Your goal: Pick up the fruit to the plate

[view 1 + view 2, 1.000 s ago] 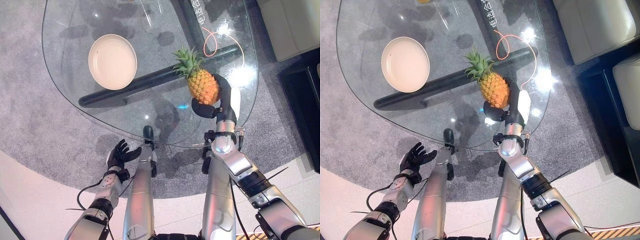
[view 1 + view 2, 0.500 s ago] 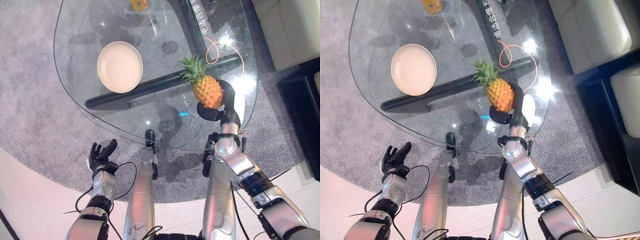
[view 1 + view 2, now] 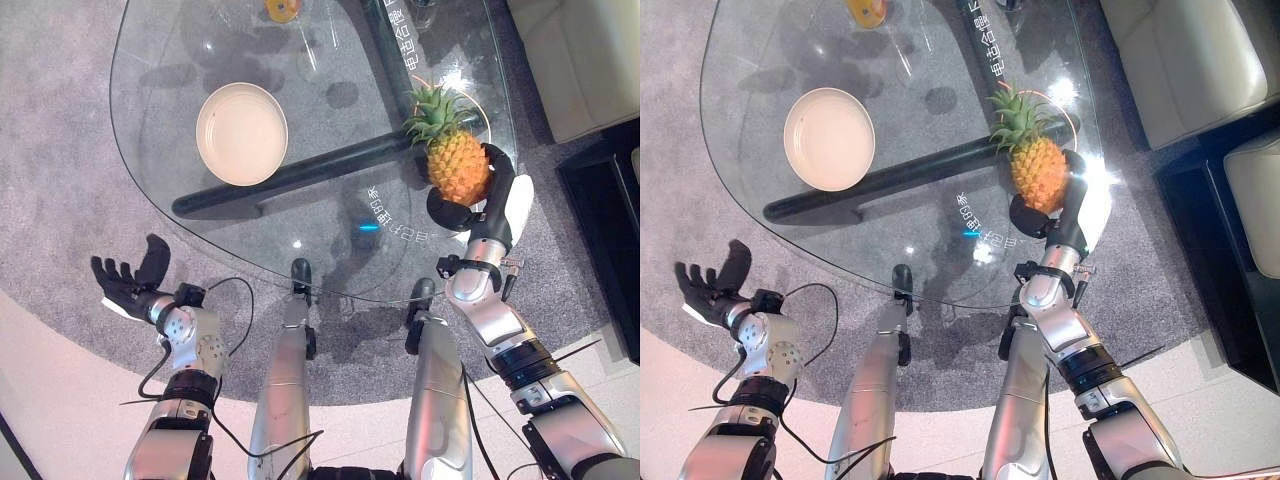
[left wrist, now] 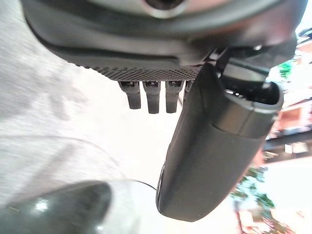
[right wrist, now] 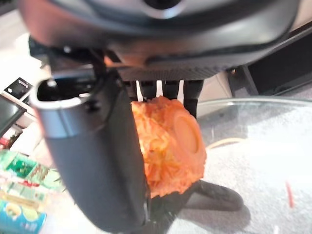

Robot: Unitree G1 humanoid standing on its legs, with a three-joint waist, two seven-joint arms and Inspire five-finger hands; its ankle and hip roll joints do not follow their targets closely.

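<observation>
The pineapple point(image 3: 457, 166), orange-yellow with a green leafy crown, is held tilted well over in the right hand point(image 3: 478, 205), fingers and thumb curled round its lower body, its crown tipped toward eleven o'clock. It is seen above the glass table point(image 3: 330, 230) near the three o'clock edge. The plate point(image 3: 241, 133), round, cream and bare, is seen lying flat on the glass toward ten o'clock, well apart from the fruit.

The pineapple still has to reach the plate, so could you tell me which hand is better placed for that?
The right hand: it is already curled round the pineapple above the table's right side. The left hand hangs open off the table's near left edge, holding nothing. The plate sits bare on the left.
</observation>
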